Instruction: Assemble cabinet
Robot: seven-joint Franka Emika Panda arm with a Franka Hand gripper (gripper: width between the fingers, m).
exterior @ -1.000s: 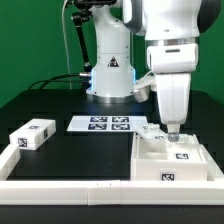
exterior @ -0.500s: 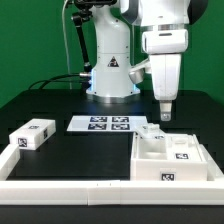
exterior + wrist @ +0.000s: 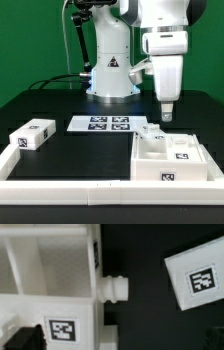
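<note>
While the gripper point(image 3: 166, 115) hangs wide and empty above it, you see the cabinet body point(image 3: 172, 157) at 4 o'clock on the table, and 1 loose block point(image 3: 32, 134) at 9 o'clock awaits fitting.

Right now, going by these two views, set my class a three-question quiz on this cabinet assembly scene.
1. True or false: the gripper is holding a cabinet part.
2. The loose white block lies on which side of the exterior view? A) left B) right
3. Fill in: the flat sheet with several tags in mid-table is the marker ____.

Key: 1. False; it hangs open above the cabinet body. 2. A. 3. board.
</note>
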